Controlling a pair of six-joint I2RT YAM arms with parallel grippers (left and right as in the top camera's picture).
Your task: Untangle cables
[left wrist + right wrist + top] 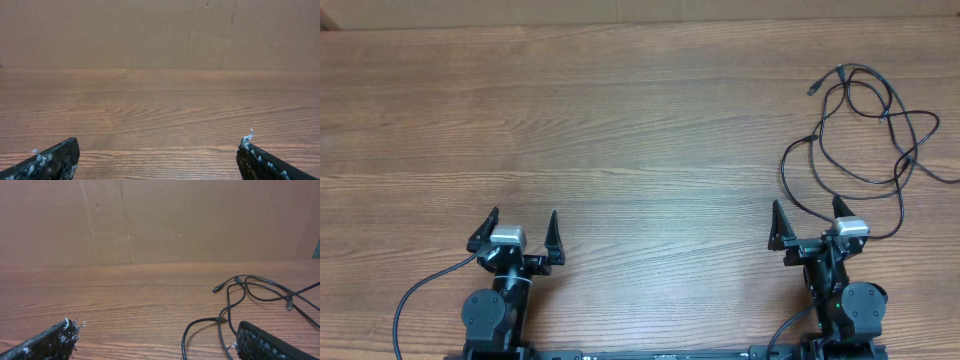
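Black arms (495, 310), pointed white-flecked jaws

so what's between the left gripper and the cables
Overhead, only bare table lies between the left gripper and the cables.

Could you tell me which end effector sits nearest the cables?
The right end effector; the cables loop beside it; the left end effector sits far off.

Perhaps lab: wood table (620, 120), cardboard backdrop (100, 35)
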